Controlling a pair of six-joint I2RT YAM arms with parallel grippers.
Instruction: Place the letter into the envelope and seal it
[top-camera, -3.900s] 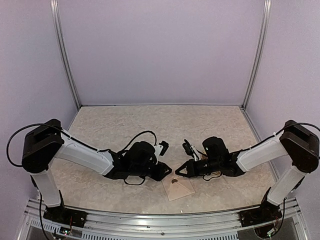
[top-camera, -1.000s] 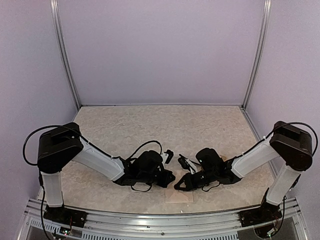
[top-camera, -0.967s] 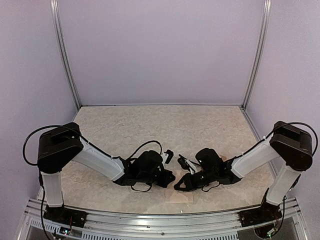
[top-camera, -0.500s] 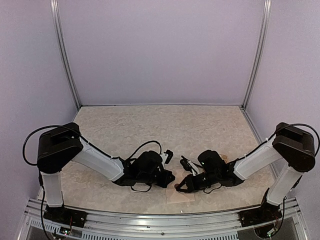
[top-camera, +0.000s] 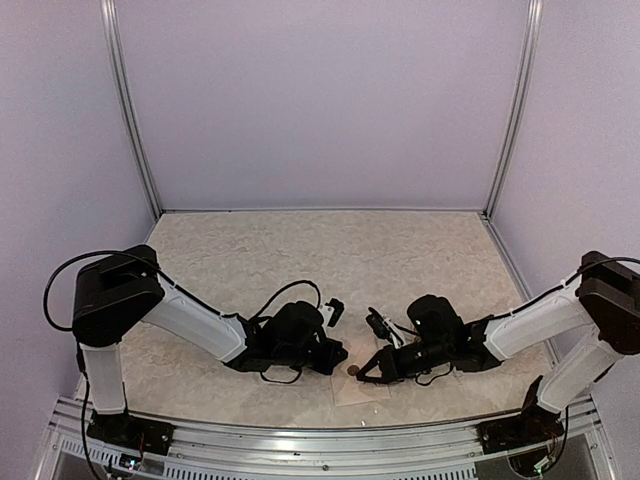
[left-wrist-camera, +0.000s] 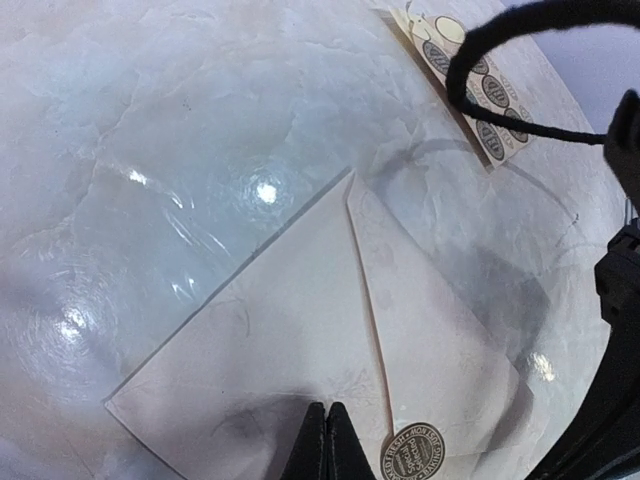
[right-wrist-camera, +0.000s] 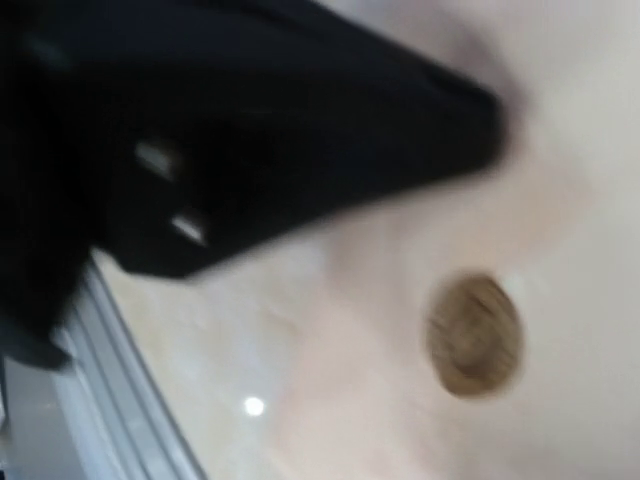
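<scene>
The small pale tan paper envelope (left-wrist-camera: 260, 340) lies flat on the marbled white counter (left-wrist-camera: 200, 100) at its near edge, between the two arms. Its flap looks folded down, and a round brown printed sticker (left-wrist-camera: 414, 452) sits on it by the seam. No letter shows, so it is probably inside. The left tool (left-wrist-camera: 325, 420) has its fingers together, tips on the paper; the right tool (top-camera: 364, 376) is closed and empty beside the sticker. Sealing looks nearly done, perhaps lacking only a firm press. The tan sheet of spare stickers (left-wrist-camera: 470, 75) lies well apart.
</scene>
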